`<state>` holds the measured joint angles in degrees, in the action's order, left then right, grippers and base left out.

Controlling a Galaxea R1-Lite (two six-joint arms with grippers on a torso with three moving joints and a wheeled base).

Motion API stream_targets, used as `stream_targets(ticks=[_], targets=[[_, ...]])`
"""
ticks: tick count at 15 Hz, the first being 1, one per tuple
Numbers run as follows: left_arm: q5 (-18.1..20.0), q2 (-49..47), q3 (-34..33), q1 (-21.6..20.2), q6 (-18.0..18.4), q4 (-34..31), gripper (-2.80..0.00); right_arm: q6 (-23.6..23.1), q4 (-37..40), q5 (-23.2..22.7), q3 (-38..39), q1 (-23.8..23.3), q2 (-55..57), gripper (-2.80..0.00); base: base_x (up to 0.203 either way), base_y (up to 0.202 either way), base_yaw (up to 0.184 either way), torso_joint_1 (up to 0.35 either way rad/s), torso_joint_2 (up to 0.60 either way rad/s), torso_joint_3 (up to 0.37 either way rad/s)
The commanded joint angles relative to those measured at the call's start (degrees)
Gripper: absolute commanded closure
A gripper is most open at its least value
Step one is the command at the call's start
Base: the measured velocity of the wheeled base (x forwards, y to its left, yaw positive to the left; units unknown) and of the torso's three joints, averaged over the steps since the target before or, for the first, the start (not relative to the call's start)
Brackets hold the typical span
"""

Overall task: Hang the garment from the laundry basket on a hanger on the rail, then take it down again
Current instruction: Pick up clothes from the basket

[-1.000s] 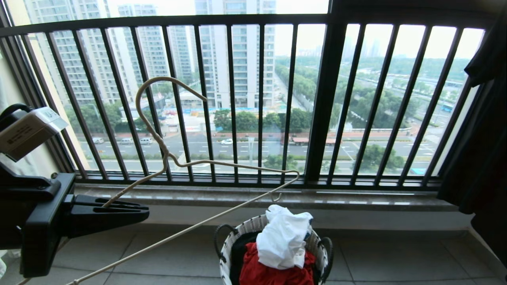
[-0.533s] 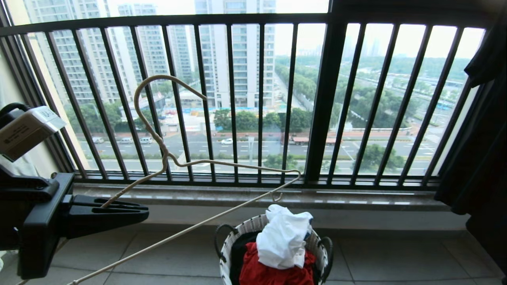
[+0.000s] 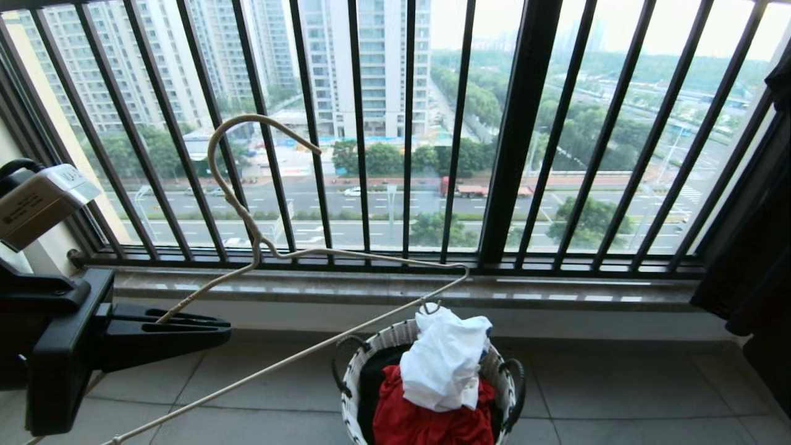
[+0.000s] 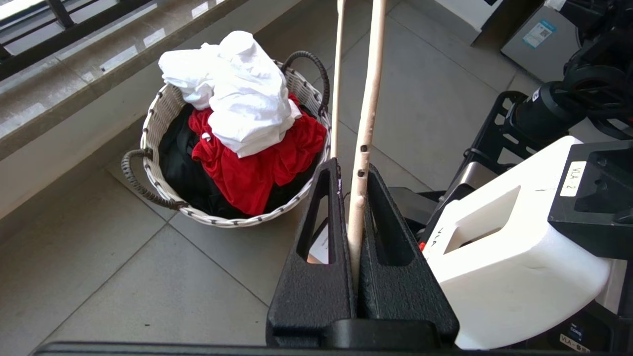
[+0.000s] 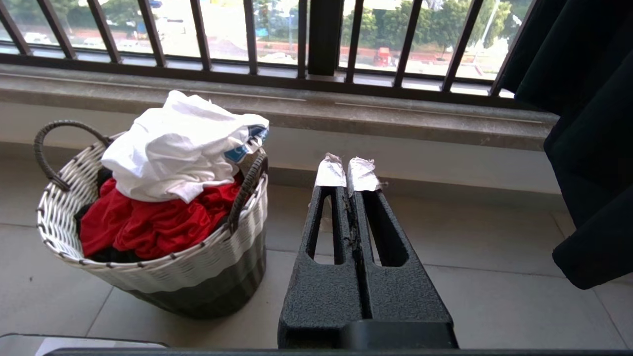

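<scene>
The white garment point(image 3: 442, 364) lies crumpled on top of the pile in the round white woven laundry basket point(image 3: 377, 346) on the tiled floor below the window. My left gripper point(image 3: 225, 330), at the left and above floor level, is shut on one arm of the thin cream hanger point(image 3: 253, 238), whose hook points up in front of the window bars. In the left wrist view the hanger point(image 4: 366, 123) runs out between the fingers of that gripper point(image 4: 353, 170), with the basket point(image 4: 153, 123) and garment point(image 4: 237, 94) beyond. My right gripper point(image 5: 347, 173) is shut and empty, beside the basket point(image 5: 148, 272) and garment point(image 5: 178, 148). The rail is out of view.
A red garment point(image 3: 426, 420) and black cloth lie under the white one. Black window bars point(image 3: 513, 154) stand on a stone sill point(image 3: 556, 293) behind the basket. Dark cloth point(image 3: 754, 235) hangs at the right edge. My own base point(image 4: 519, 257) is close behind the left gripper.
The whole head view has tipped downward: the window bars and sill sit higher in the picture and the top bar has left it. The left gripper still holds the hanger.
</scene>
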<state>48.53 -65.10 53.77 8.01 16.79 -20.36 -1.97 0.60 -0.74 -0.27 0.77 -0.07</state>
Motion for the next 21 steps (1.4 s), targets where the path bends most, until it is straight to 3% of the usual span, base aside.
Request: stream_targets(ticks=[1,21], targets=[[0.25,0.15,-0.07,-0.01,0.09,-0.12,0.00,-0.05,0.02,-0.05,0.00,0.02,0.07,0.00,0.000,0.000,0.000,0.000,0.00,-0.188],[0.25,0.31,-0.07,0.08,0.09,-0.21,0.00,-0.05,0.02,-0.05,0.00,0.02,0.07,0.00,0.000,0.000,0.000,0.004,0.00,-0.198]])
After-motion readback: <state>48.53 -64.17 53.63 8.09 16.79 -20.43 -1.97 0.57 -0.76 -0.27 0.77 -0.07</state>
